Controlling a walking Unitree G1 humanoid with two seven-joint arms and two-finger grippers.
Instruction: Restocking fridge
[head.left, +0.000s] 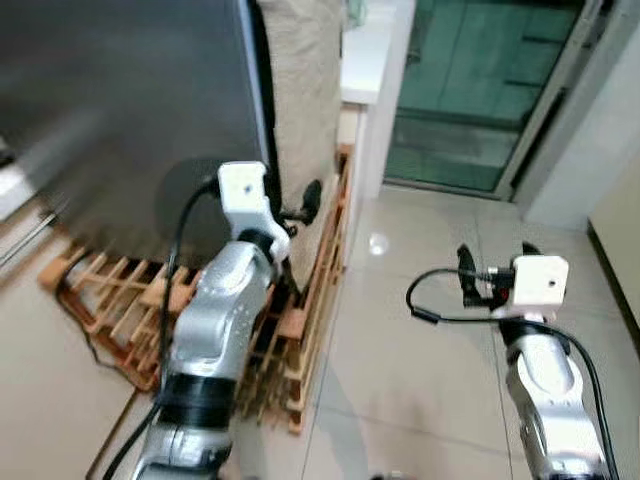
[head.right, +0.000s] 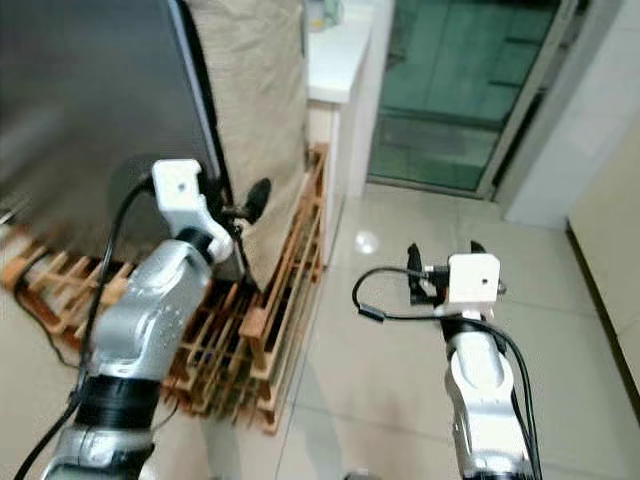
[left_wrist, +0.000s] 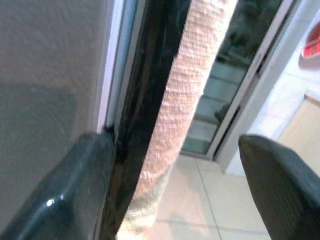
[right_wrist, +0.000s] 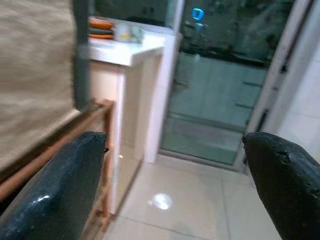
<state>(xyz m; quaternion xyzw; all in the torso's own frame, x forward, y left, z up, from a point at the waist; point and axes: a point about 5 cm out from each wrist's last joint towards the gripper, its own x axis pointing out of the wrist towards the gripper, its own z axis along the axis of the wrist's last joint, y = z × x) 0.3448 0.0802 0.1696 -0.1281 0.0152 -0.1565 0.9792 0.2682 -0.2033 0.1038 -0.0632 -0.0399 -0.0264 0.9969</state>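
The fridge (head.left: 120, 120) stands at the robot's left on a wooden pallet (head.left: 310, 290), its dark grey door closed and its side wrapped in a beige cloth cover (head.left: 300, 90). The door's free edge runs vertically, and that upright seam between door and covered side is the line the coming move appears to depend on.

The left end effector (head.left: 298, 212) is raised right at this edge. In the left wrist view one finger (left_wrist: 60, 195) lies against the grey door face beside the dark seam, the other finger (left_wrist: 285, 190) stands well apart on the far side of the cloth; the fingers are wide open and hold nothing. The left arm is clearly the nearer one.

The right end effector (head.left: 495, 270) hangs over the tiled floor (head.left: 420, 330), well apart from the fridge, fingers spread wide and empty. Beyond it are a white counter (right_wrist: 130, 50) and a glass door (head.left: 480, 90).

Judgement: the door is not yet opened; no stock is in hand.
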